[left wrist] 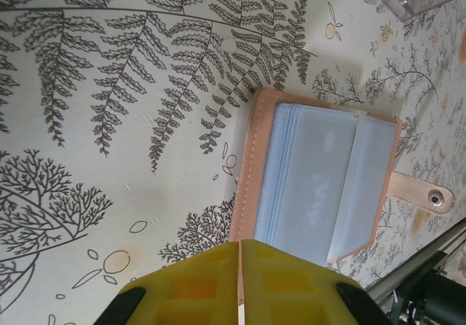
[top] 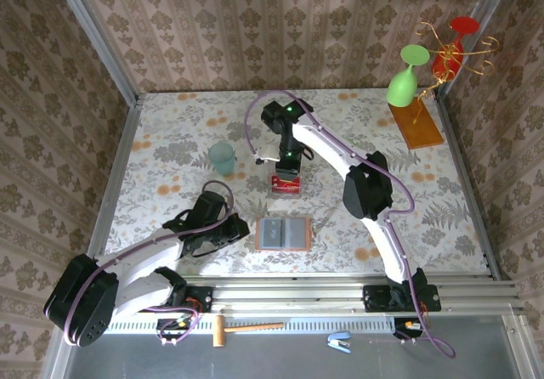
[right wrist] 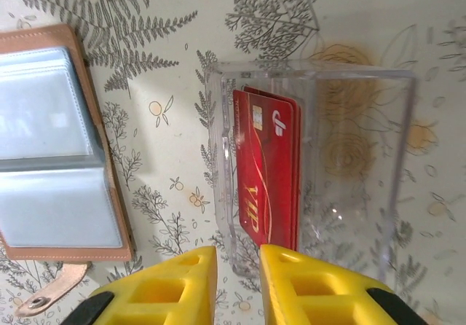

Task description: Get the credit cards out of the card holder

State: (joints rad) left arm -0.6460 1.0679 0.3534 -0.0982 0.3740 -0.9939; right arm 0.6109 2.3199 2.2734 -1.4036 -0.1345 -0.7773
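Top external view: the wallet (top: pixel 283 233) lies open, pockets up, on the table (top: pixel 161 132), close to the middle of its near edge. Its long axis runs left to right along that edge, and the fold crosses it from near to far. A strap (right wrist: pixel 51 292) with a snap sticks out of the wallet's right end and points toward the table's right edge. The grey-blue pockets face up.

Just beyond the wallet, toward the table's middle and apart from it, stands a clear box (top: pixel 286 184), also longer left to right. In the right wrist view the cards (right wrist: pixel 268 172) are inside it. They form a small red stack against the wall nearest the wallet, with the long axis parallel to that wall and so also to the table's near edge. The printed face with gold lettering is turned toward the camera. Whether they lie flat or lean on the wall I cannot tell.

A green cup (top: pixel 222 156) stands upright left of the box; what it holds cannot be made out.

The right gripper (right wrist: pixel 239 281) hangs over the box with a narrow gap between its yellow fingers (right wrist: pixel 182 288), gripping nothing. The left gripper (left wrist: pixel 240 281) is just beside the wallet's left end, with its fingers pressed together on nothing.
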